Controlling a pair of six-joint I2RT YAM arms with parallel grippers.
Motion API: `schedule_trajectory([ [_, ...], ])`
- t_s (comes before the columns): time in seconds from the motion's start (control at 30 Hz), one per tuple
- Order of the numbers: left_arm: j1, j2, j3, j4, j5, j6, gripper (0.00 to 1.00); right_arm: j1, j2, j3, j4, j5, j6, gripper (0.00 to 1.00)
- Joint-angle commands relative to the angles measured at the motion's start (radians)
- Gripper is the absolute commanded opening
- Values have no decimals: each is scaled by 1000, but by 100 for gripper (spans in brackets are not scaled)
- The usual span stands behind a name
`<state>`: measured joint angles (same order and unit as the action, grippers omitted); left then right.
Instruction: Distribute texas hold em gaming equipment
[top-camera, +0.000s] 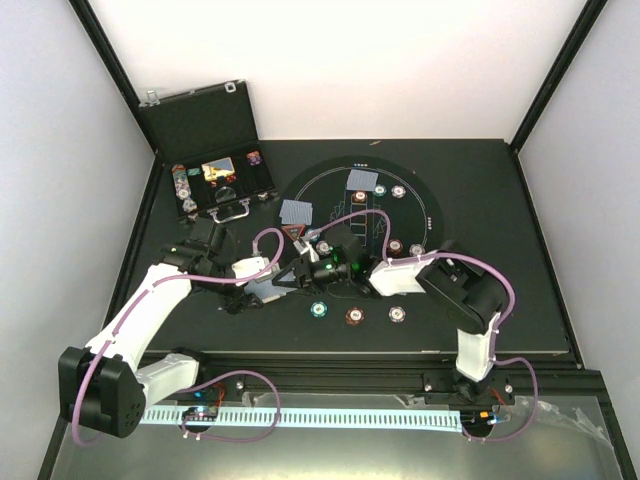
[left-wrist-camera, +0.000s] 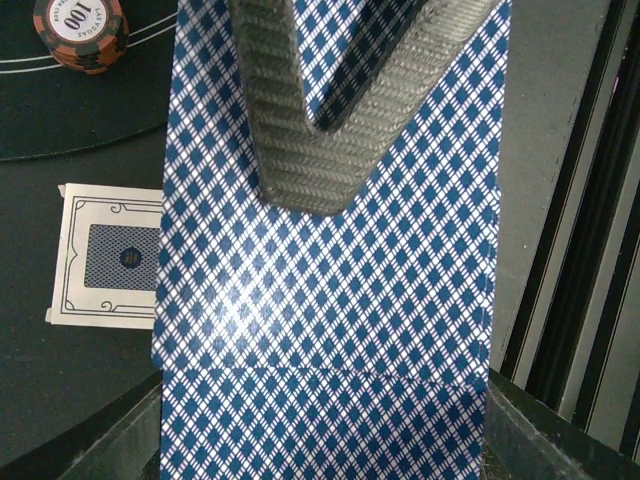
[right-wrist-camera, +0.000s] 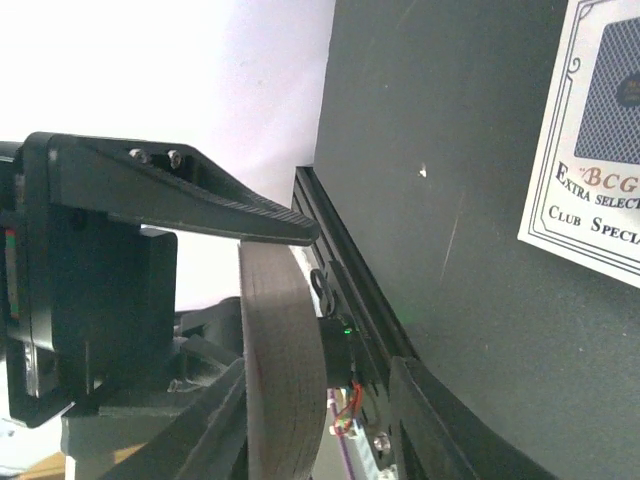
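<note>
The left pincer (left-wrist-camera: 325, 440) was clamped on the deck of cards (left-wrist-camera: 330, 300), with one finger on each long side, so its jaws were fairly wide apart and holding. The right pincer (top-camera: 300, 272) met the deck from the opposite end. Its jaws stood partly apart there, and one grey ribbed finger (left-wrist-camera: 300, 130) crossed over the patterned back. Whether it really pinched the cards, I could not tell.

The deck was in the air above the dark table (top-camera: 500, 300), just outside the near-left rim of the round black mat (top-camera: 425, 215). On the far side of the deck a white-bordered card (left-wrist-camera: 105, 255) lay flat on the table, and an orange-brown chip marked 100 (left-wrist-camera: 80, 30) sat on the mat by its white outline. On the near side the black rail at the table's edge was close to the deck, so little room was there.

A teal chip (top-camera: 319, 309), a brown chip (top-camera: 354, 316) and a pale chip (top-camera: 397, 314) lay in a row between the mat and the near edge. A red triangle marker (top-camera: 296, 233) and two face-down piles of cards (top-camera: 296, 212) (top-camera: 362, 181) were on the mat, with some more chips around.

Right of the mat the table was bare and wide. At the far-left corner the black case (top-camera: 200, 125) stood open with chips inside. White walls (top-camera: 350, 60) with black frame posts closed the space.
</note>
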<state>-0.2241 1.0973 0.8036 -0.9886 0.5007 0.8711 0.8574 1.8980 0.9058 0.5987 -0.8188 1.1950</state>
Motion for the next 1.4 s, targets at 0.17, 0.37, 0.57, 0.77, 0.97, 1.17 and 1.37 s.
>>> schedule_trajectory([
  [0.17,0,-20,28,-9,34,9,1,-16,-92,-43,-93,57,-35,18],
  [0.37,0,-22,23,-7,33,9,2,-45,-162,-61,-154,66,-73,8],
  [0.57,0,-22,24,-7,34,8,2,-77,-207,-80,-202,57,-109,1],
  [0.77,0,-24,22,-7,30,9,1,-123,-242,-71,-283,29,-168,1],
  [0.97,0,-23,18,-7,25,12,2,-224,-253,47,-574,28,-378,1],
  [1.17,0,-24,14,-4,21,12,2,-269,-104,473,-1197,512,-863,1],
  [1.37,0,-25,16,-7,22,7,2,-258,111,811,-1332,1110,-1114,1],
])
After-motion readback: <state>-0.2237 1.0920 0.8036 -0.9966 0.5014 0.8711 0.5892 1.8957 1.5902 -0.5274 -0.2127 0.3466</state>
